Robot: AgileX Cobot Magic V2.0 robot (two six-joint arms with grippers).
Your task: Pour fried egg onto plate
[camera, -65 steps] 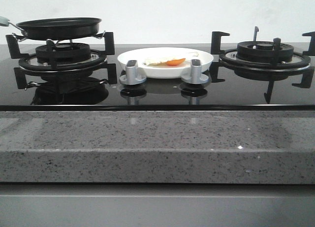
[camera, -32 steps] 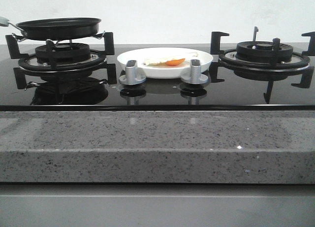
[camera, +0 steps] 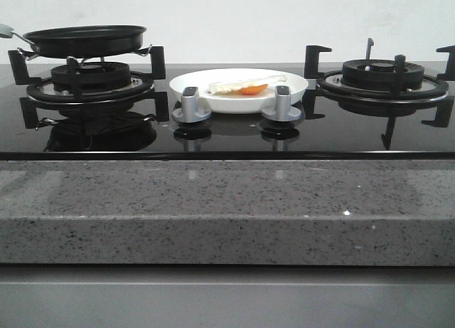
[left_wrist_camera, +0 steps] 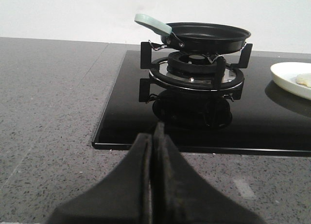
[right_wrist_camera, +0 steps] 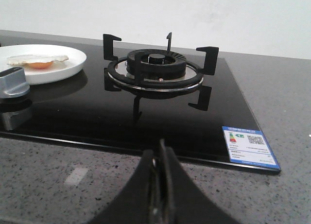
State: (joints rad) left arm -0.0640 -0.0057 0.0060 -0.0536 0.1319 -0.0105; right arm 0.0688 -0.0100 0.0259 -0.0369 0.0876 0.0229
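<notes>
Fried egg [camera: 242,87] lies on the plate [camera: 295,90] between the two burners; the empty frying pan [camera: 85,38] sits on the left burner. Left gripper [left_wrist_camera: 152,136] and right gripper [right_wrist_camera: 161,153] hang over the counter, jaws pressed together, holding nothing. Judged complete; arms should stay clear of the hob

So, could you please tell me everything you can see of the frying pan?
The frying pan is black, round and shallow, with a dark, seemingly non-stick inside that looks empty. A pale green handle joins it by a metal bracket. It sits level on the black grate of the left burner, beside the white plate, which holds the fried egg. No gripper touches it.
</notes>
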